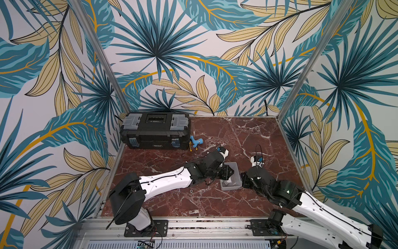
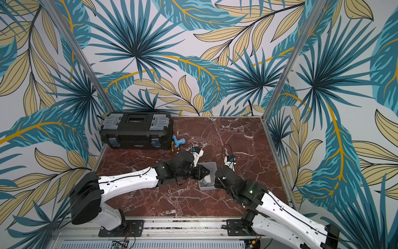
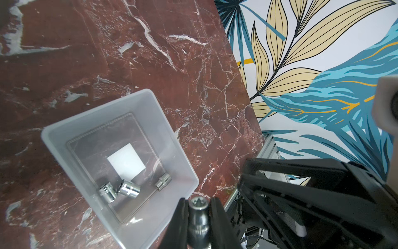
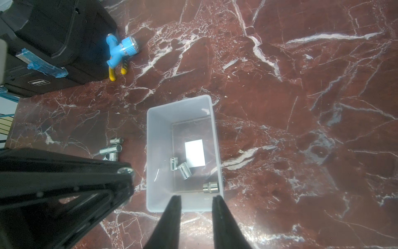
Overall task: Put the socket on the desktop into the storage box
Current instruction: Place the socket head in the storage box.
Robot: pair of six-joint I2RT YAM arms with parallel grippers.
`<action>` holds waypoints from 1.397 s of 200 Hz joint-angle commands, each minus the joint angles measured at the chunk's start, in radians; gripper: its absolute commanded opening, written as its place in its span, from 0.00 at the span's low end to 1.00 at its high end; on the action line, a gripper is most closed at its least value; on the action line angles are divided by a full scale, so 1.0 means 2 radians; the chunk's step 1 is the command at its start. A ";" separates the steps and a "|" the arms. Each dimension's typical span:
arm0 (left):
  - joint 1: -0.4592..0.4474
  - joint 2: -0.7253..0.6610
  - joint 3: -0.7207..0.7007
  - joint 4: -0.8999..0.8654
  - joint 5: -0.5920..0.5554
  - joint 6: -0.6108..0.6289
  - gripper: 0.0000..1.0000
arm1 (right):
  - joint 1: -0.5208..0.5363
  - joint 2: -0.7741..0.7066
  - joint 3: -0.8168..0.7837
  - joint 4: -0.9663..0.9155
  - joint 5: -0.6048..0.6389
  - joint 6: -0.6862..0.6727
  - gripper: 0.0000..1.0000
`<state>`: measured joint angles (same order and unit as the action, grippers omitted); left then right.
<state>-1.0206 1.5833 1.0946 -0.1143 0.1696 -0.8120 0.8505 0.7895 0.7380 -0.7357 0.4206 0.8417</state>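
Three chrome sockets (image 3: 129, 189) lie in the storage box (image 3: 94, 112) toward the worktop's (image 3: 150, 64) front edge; the left tool (image 3: 199, 201), closed across the sides of a fourth socket (image 3: 198, 215), probably slick, rigid and heavy, hovers above it, while the right tool (image 4: 197, 197) hangs part-open, empty.

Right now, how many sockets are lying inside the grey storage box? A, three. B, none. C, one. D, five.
A: three sockets rest on the floor of the storage box in both wrist views; a fourth socket is gripped in the left end effector, not yet dropped.
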 commanded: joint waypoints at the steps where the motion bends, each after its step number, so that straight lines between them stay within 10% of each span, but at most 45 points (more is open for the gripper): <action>1: -0.008 0.009 0.026 -0.022 -0.022 0.017 0.00 | -0.001 -0.007 -0.008 -0.006 0.009 -0.003 0.30; 45: -0.011 0.026 0.022 -0.013 -0.022 0.022 0.00 | 0.000 -0.009 -0.015 0.005 -0.009 -0.002 0.30; 68: -0.011 0.026 0.019 0.001 -0.032 0.031 0.41 | -0.001 -0.003 -0.015 0.018 -0.029 -0.004 0.29; 96: -0.011 0.021 0.024 0.007 -0.070 0.050 0.59 | 0.000 0.009 -0.010 0.027 -0.048 -0.013 0.29; 159: -0.010 -0.082 -0.012 -0.026 -0.135 0.073 0.62 | 0.043 0.047 0.003 0.064 -0.052 -0.026 0.30; 208: 0.000 -0.276 -0.141 -0.139 -0.299 0.032 0.67 | 0.102 0.157 0.046 0.118 -0.044 -0.035 0.30; 279: 0.091 -0.430 -0.253 -0.268 -0.272 -0.057 0.68 | 0.166 0.372 0.159 0.167 -0.059 -0.032 0.54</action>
<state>-0.8806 0.7628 0.6258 -0.5545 -0.3862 -0.8658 1.1522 1.4380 0.9977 -0.4309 0.3065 0.7750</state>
